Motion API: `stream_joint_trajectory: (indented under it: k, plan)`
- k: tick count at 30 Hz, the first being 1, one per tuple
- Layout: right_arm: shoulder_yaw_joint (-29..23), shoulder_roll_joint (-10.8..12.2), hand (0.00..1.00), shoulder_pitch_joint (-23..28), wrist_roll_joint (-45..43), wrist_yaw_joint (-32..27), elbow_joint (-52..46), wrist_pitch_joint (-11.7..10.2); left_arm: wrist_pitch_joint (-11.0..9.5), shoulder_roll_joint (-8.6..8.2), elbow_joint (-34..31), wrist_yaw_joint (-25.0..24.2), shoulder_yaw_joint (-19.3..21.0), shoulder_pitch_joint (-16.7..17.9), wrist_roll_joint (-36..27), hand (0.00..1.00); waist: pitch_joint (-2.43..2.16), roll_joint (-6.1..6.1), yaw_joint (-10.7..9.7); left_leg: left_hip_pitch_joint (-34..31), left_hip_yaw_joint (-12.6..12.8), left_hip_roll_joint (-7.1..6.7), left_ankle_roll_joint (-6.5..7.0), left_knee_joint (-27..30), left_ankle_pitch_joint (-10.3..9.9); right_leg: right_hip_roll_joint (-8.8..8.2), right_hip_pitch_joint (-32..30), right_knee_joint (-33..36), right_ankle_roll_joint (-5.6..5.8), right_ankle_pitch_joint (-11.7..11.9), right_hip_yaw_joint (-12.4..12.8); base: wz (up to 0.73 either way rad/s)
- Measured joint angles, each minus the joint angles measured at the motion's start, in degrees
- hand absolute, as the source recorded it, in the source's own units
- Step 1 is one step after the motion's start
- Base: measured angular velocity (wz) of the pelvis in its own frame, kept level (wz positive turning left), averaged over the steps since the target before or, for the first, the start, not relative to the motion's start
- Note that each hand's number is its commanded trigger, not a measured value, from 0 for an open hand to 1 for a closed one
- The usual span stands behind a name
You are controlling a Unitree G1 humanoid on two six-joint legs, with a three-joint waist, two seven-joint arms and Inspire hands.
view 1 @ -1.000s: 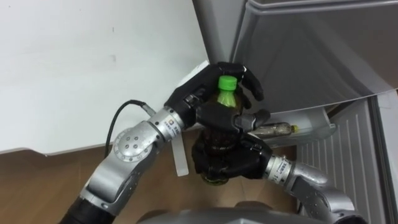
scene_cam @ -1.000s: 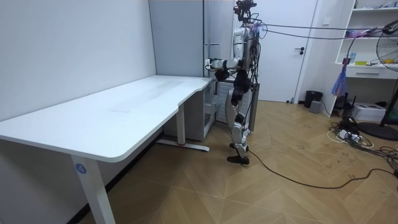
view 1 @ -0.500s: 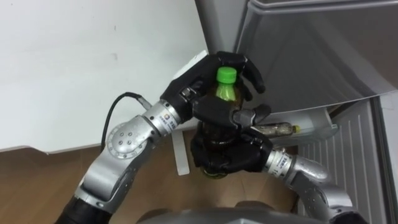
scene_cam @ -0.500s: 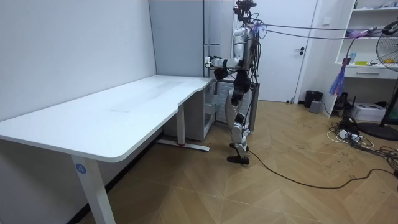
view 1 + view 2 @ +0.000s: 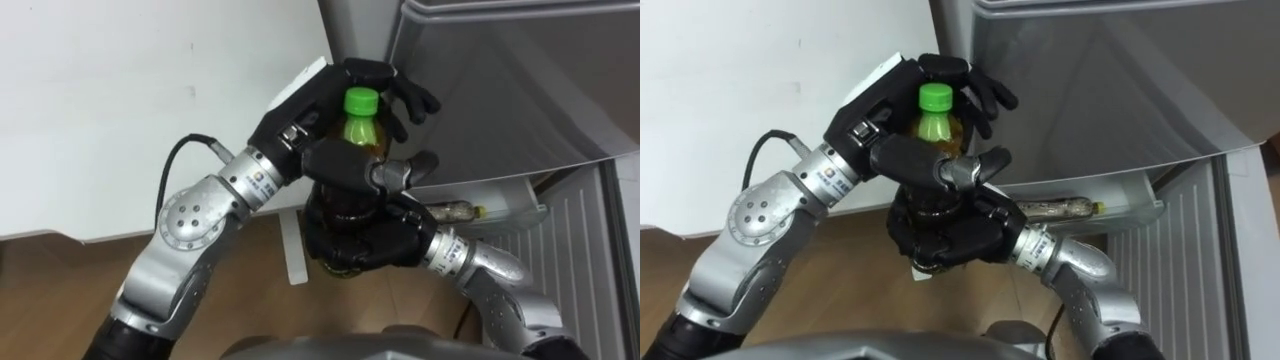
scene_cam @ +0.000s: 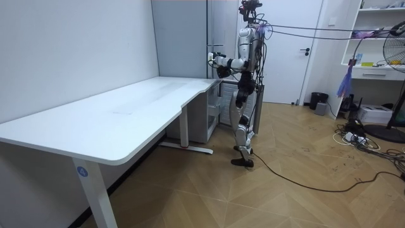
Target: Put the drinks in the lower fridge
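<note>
I see a bright green cap (image 5: 361,101) on the bottle (image 5: 358,132) of amber-brown drink, my left hand (image 5: 300,115) and right hand (image 5: 365,242) black, the surface (image 5: 120,100) white, the fridge (image 5: 500,80) grey, the floor (image 6: 285,190) brown herringbone wood

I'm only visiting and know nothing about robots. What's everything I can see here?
held bottle: one, green cap, brownish drink, upright in both hands before the fridge
lying bottle: one, clear, on its side in the white shelf below the grey fridge front
fridge: one, grey, ahead
table: one, white, robot's left
floor: one, brown wood, below
left hand: one, black, fingers curled round the bottle's top
right hand: one, black, fingers curled round its lower part
</note>
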Motion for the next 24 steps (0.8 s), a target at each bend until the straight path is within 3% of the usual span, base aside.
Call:
stream_joint_trajectory:
  k: [6,12,17,24]
  plan:
    - [-0.78,0.26,1.0,0.59,-0.31,1.25,-0.85,0.88,0.0,-0.4,-0.01,-2.56,1.12,-0.02,-0.27,0.0,-0.1,0.32,0.84,0.19,-0.61,-0.03,0.0,-0.14,0.0,-0.03,0.27,-0.01,0.0,0.0,-0.56,0.02]
    - [-1.28,1.12,1.0,0.29,0.43,3.2,-3.56,5.75,0.33,-0.59,-0.01,-5.38,3.4,-0.02,-6.35,0.0,-0.06,0.08,1.79,0.23,-0.63,0.0,0.0,-0.1,0.0,-0.09,0.25,-0.01,0.01,-0.01,-0.53,0.0]
    - [-1.38,1.54,1.0,-0.39,0.74,3.19,-6.93,11.22,3.44,-0.38,0.0,-5.72,5.32,0.0,-14.83,0.0,0.0,-0.31,1.93,0.02,-0.68,-0.05,0.01,-0.19,-0.01,-0.16,0.13,0.03,0.06,-0.04,-0.66,0.0]
    - [-0.64,1.75,1.0,-1.06,3.34,3.21,-8.72,16.94,8.03,-0.15,1.66,-5.6,6.47,0.0,-26.59,0.0,-0.08,-0.56,1.7,-0.59,-0.61,0.0,0.0,-0.06,-0.02,-0.08,-0.19,-0.01,0.09,-0.06,-0.54,0.0]
